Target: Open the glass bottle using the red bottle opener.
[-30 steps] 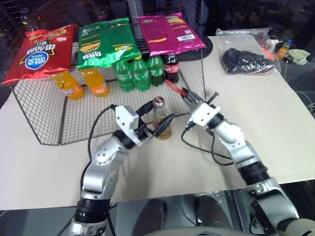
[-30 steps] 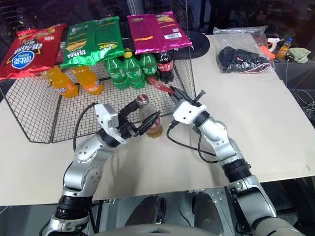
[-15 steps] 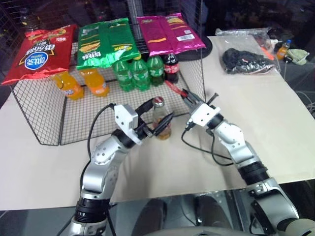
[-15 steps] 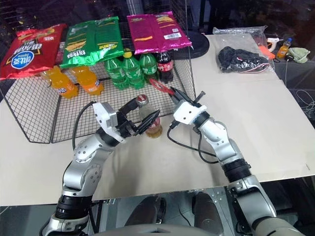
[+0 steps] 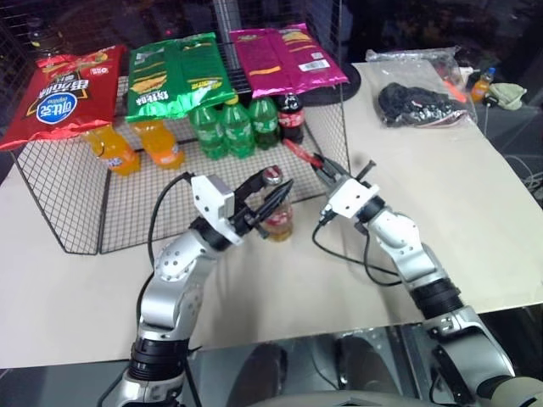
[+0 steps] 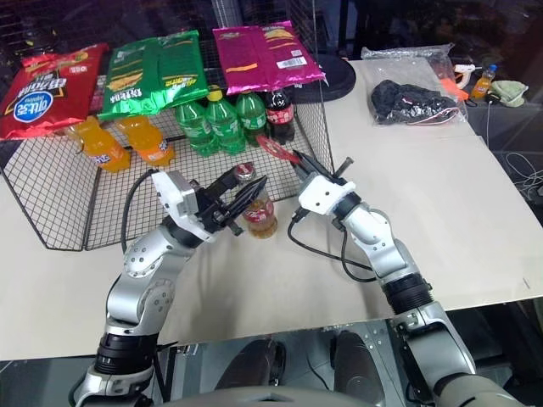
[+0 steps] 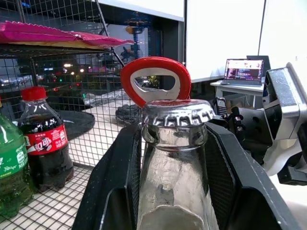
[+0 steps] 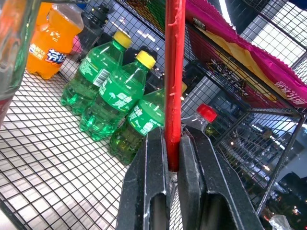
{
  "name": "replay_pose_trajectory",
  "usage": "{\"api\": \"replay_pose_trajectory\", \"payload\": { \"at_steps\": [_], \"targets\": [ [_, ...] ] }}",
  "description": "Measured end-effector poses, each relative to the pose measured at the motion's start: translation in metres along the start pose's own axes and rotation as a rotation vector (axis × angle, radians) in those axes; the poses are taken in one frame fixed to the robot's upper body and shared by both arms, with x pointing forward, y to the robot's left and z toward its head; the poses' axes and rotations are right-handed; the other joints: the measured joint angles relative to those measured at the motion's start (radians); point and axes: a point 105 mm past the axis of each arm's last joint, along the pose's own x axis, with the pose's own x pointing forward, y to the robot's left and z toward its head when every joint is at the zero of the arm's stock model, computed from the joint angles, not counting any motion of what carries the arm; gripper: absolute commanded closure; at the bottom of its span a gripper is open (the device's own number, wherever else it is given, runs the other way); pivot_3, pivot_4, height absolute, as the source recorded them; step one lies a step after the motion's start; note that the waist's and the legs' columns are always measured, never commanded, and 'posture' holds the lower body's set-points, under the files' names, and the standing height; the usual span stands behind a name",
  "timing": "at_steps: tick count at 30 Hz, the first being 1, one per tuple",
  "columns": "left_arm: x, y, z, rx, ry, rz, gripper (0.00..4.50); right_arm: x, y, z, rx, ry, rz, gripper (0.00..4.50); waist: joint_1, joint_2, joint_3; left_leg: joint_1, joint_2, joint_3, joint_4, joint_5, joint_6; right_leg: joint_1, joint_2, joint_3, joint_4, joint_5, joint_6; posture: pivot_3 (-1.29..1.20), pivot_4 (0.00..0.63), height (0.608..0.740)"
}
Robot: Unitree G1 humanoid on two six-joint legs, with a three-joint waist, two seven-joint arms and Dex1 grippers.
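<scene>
Pale beige tabletop (image 5: 280, 288) carried a black wire-mesh rack (image 5: 76, 212) at its far side, and we worked just in front of that rack's open mouth. Our left gripper (image 5: 265, 197) had its two black fingers closed around the small clear glass bottle (image 5: 276, 216) with the red label and a little amber liquid; from the left wrist view the fingers flanked the neck on both sides, just under the crimped silver cap (image 7: 177, 113). We judged that hold was meant to brace the bottle upright on the table while the cap was levered. Our right gripper (image 8: 172, 165) was clamped shut on the handle of the flat red bottle opener (image 6: 280, 153), whose head pointed away toward the rack, beside and slightly beyond the cap but not yet hooked on it. Gripping the handle's end left the oval head free to catch the cap's rim.

Around us stood green soda bottles (image 5: 222, 127), orange soda bottles (image 5: 140, 142) and a dark cola bottle (image 5: 293, 117) under the rack's shelf, with red, green and magenta snack bags (image 5: 174, 72) on top. A clear bag holding something black (image 5: 416, 102) lay well apart. The rack's corner post (image 5: 346, 127) and the cola bottle sat near the opener's tip, so we reckoned a wide swing could snag them.
</scene>
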Motion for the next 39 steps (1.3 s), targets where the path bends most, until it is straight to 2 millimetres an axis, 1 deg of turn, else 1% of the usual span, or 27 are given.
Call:
{"api": "replay_pose_trajectory", "payload": {
  "at_steps": [9,12,16,18,23,29,33,39],
  "targets": [
    [-0.004,-0.003,0.0,0.004,0.001,0.0,3.21,0.008,0.009,0.017,-0.022,-0.069,0.068,4.5,0.0,0.0,-0.001,0.001,0.0,0.0,0.0,0.0,0.0,0.001,0.0,0.001,0.0,0.0,0.0,0.0,0.15,0.74],
    [-0.005,-0.003,-0.001,0.008,0.004,0.005,3.21,0.008,0.011,0.02,-0.028,-0.079,0.083,4.5,0.0,0.0,-0.001,0.003,0.0,0.0,0.0,0.0,0.0,0.002,0.0,0.001,0.0,0.0,0.0,0.0,0.15,0.74],
    [-0.005,-0.002,-0.001,0.013,0.005,0.014,3.21,0.007,0.021,0.024,-0.069,-0.111,0.135,4.5,0.0,0.0,-0.001,0.003,0.0,0.001,0.0,0.0,0.0,0.002,0.0,0.001,0.001,0.0,0.0,0.0,0.15,0.74],
    [-0.005,-0.002,-0.001,0.013,0.006,0.017,3.21,0.006,0.021,0.026,-0.09,-0.125,0.144,4.5,0.0,0.0,-0.001,0.003,0.0,0.001,0.0,0.0,0.0,0.002,0.0,0.001,0.001,0.0,0.0,0.0,0.15,0.74],
    [-0.005,-0.001,-0.001,0.013,0.007,0.019,3.21,0.001,0.021,0.026,-0.129,-0.138,0.143,4.5,0.0,-0.001,-0.002,0.004,0.0,0.001,0.0,0.0,0.0,0.002,0.0,0.002,0.001,0.0,0.0,0.0,0.15,0.74],
    [-0.004,0.0,-0.002,0.016,0.008,0.019,3.21,-0.004,0.019,0.027,-0.241,-0.171,0.153,4.5,0.0,-0.001,-0.003,0.005,0.0,0.002,0.0,0.0,0.0,0.003,0.001,0.002,0.001,0.0,0.0,0.0,0.15,0.74],
    [-0.004,0.0,-0.003,0.016,0.01,0.019,3.21,-0.003,0.018,0.024,-0.295,-0.16,0.161,4.5,0.0,-0.001,-0.004,0.005,0.0,0.002,0.0,0.0,0.0,0.003,0.001,0.003,0.001,0.0,0.0,0.0,0.15,0.74],
    [-0.005,0.0,-0.004,0.015,0.012,0.019,3.21,-0.002,0.02,0.017,-0.31,-0.127,0.179,4.5,0.0,-0.001,-0.006,0.006,0.0,0.002,0.0,0.0,0.0,0.004,0.001,0.003,0.001,0.0,0.0,0.0,0.15,0.74]
  ]
}}
